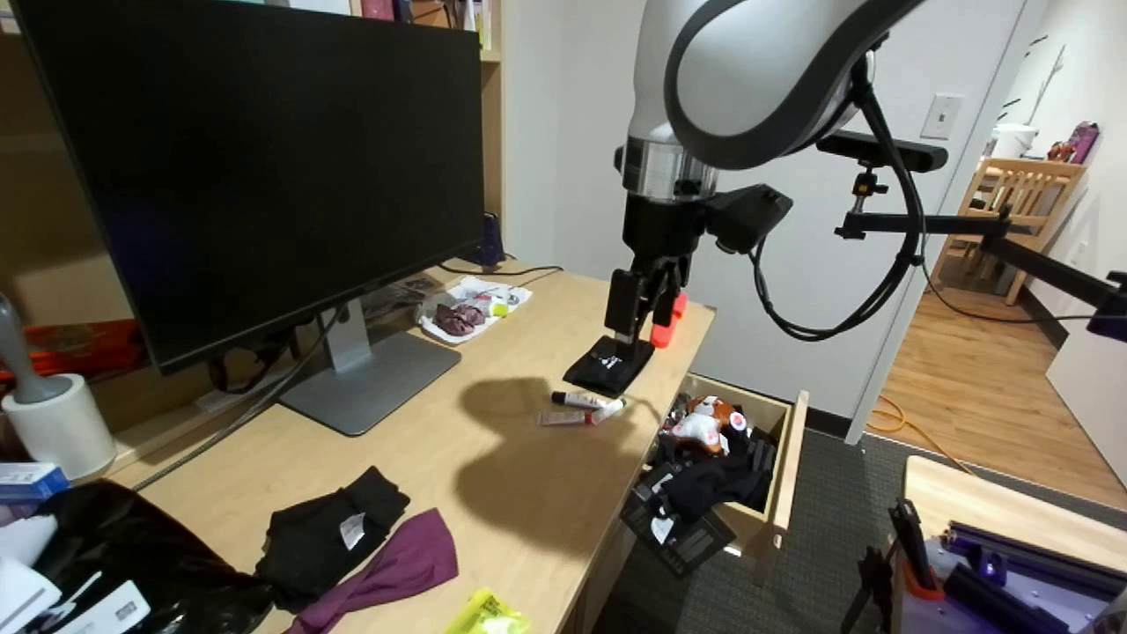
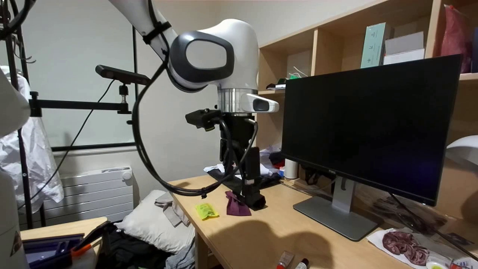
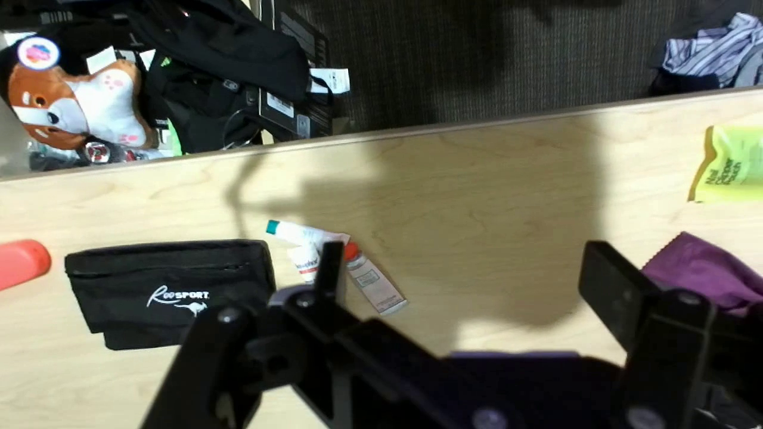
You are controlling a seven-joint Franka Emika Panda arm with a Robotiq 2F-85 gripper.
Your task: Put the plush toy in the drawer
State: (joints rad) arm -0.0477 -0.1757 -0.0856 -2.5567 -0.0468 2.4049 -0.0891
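Observation:
The plush toy (image 3: pixel 89 107), an orange-brown and white dog with pink paw marks, lies on its side in the open drawer. It also shows in an exterior view (image 1: pixel 702 428). The drawer (image 1: pixel 788 462), with light wood walls, is pulled out below the desk's edge and holds dark fabric and packets around the toy. The drawer and toy are out of view in an exterior view where the gripper (image 2: pixel 251 191) shows. My gripper (image 3: pixel 468 271) is open with nothing between its fingers. It hangs above the desktop, apart from the drawer, as an exterior view also shows (image 1: pixel 643 321).
On the desk (image 1: pixel 528 493) lie a black pouch (image 3: pixel 170 292), several small tubes (image 3: pixel 375 283), a red object (image 3: pixel 22 263), a purple cloth (image 1: pixel 401 568), black folded fabric (image 1: pixel 330 533) and a yellow packet (image 2: pixel 206 211). A large monitor (image 1: pixel 290 176) stands beside the arm.

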